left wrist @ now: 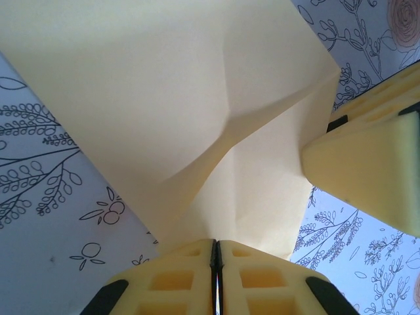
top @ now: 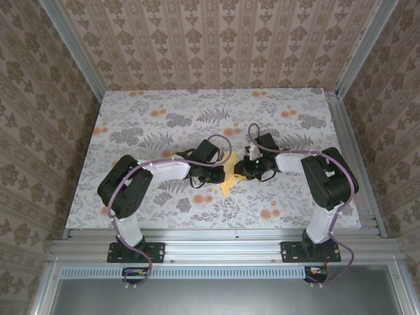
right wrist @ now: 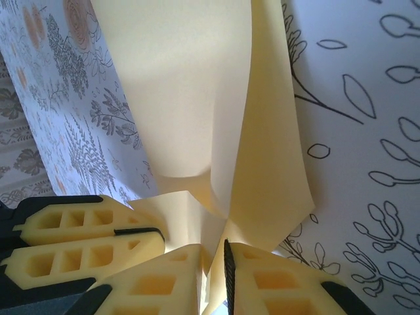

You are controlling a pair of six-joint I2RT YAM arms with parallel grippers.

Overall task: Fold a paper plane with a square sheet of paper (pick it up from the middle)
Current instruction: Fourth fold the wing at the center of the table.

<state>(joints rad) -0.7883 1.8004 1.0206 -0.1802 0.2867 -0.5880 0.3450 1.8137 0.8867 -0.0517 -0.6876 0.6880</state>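
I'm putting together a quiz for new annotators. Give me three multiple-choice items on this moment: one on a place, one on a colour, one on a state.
1. Where is the sheet of paper?
A) at the far left corner
B) between the left gripper and the right gripper
C) on the metal rail

2. What colour is the sheet?
A) white
B) blue
C) pale yellow

3. How is the left gripper?
A) shut on the sheet
B) wide open
C) shut on nothing

Answers:
1 B, the top view shows the sheet where both arms meet.
2 C, both wrist views show it pale yellow.
3 A, the left wrist view shows its fingers closed together with the sheet's edge pinched between them.
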